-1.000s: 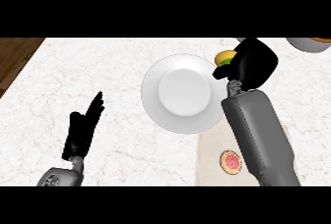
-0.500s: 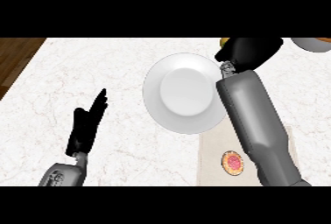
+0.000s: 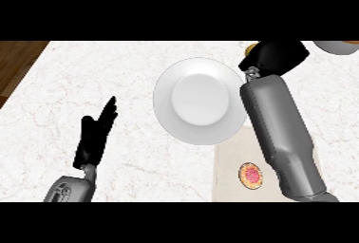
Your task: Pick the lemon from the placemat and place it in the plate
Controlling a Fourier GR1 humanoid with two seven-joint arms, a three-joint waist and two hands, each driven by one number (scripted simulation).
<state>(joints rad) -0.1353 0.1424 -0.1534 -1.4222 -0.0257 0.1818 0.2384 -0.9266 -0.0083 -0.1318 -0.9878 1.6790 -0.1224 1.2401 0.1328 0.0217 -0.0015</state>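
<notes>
My right hand (image 3: 275, 56) sat at the far right of the bench (image 3: 84, 76), fingers curled down and clamped over the lemon (image 3: 250, 48); only a small yellow-orange sliver of it showed at the hand's upper left edge, the rest hidden under the fingers. The white plate (image 3: 200, 100) lay just left of and below that hand, its lower right edge overlapping the placemat's corner, with the right forearm running along its right rim. The placemat (image 3: 231, 171) lay under the forearm, nearer me, with a round red emblem (image 3: 251, 174) on it. My left hand (image 3: 95, 137) rested well left of the plate, fingers straight and apart, holding nothing.
</notes>
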